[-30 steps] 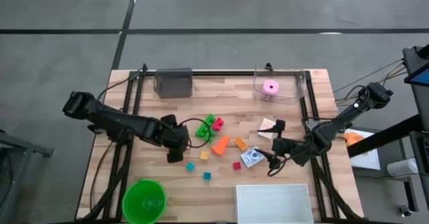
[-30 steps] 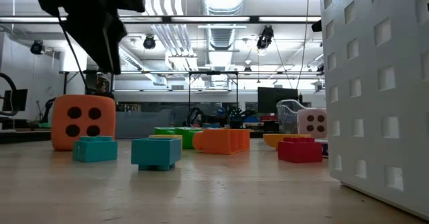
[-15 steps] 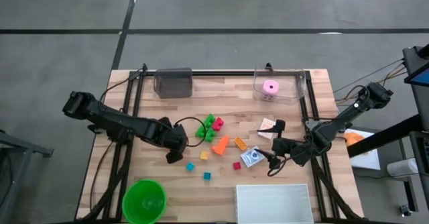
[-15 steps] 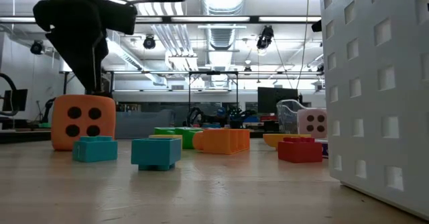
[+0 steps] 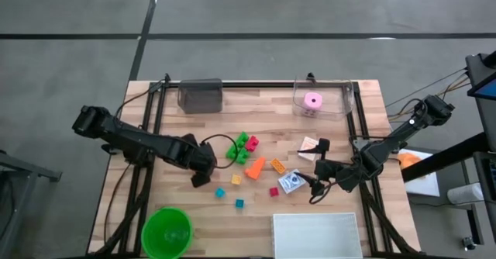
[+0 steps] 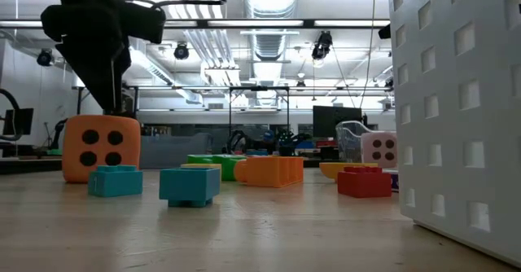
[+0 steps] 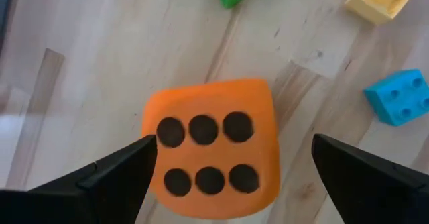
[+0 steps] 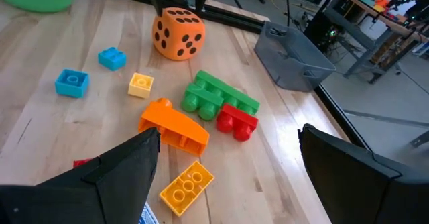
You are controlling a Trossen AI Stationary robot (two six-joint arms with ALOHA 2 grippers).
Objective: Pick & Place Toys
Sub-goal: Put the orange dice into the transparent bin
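Wood table, plastic toys, matt foam-look die

Table point(image 7: 80, 63): pale wood planks, smooth, satin. Orange die point(image 7: 211, 147) between the fingers point(image 7: 114, 174): matt, soft-looking. Bricks point(image 8: 221, 98) ahead: glossy plastic. Fingers matt black. Tray point(image 6: 464, 101): white perforated plastic. Bin point(image 8: 295, 56): grey matt plastic.
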